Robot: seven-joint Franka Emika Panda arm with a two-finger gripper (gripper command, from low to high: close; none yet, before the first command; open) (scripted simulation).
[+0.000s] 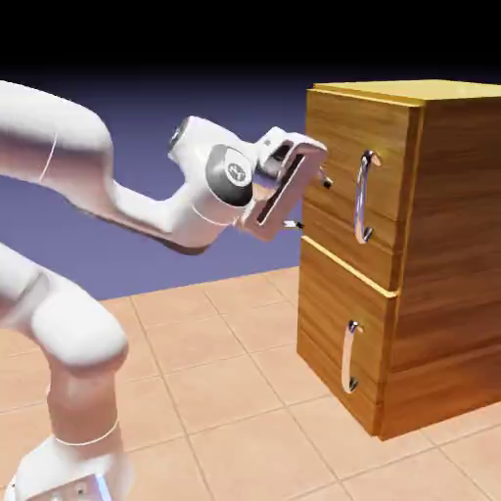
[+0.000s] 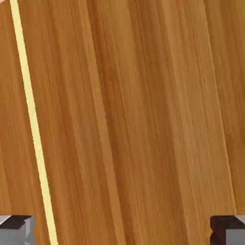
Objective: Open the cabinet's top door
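I've got the cabinet (image 1: 445, 254) standing at the right side of the exterior view, orange-brown wood with two front panels, one above the other. The top door (image 1: 338, 186) is the upper panel, right of centre in the upper half of the frame, and it's sitting closed. Its curved silver handle (image 1: 362, 198) runs up and down a little right of the panel's middle. Below that, in the lower right, there's the bottom panel (image 1: 333, 338) with a shorter handle (image 1: 349, 357) of its own, shut as well.

My arm (image 1: 147, 210) comes in from the left edge, its hand tilted in the upper middle of the frame. The fingers (image 1: 310, 204) are spread wide, nothing between them, pointing at the left part of that top door, with the handle off to their right. They look very near the wood; from this angle I can't quite say whether a tip is touching.

Over to the hand view, and it's wood grain all across, streaks slanting down the frame. A pale yellow strip (image 2: 33, 119) drops from the upper left corner to the bottom edge, left of centre. One fingertip shows in the bottom left corner, the other in the bottom right, well apart. Tiled floor (image 1: 215, 362) fills the lower part of the exterior view.
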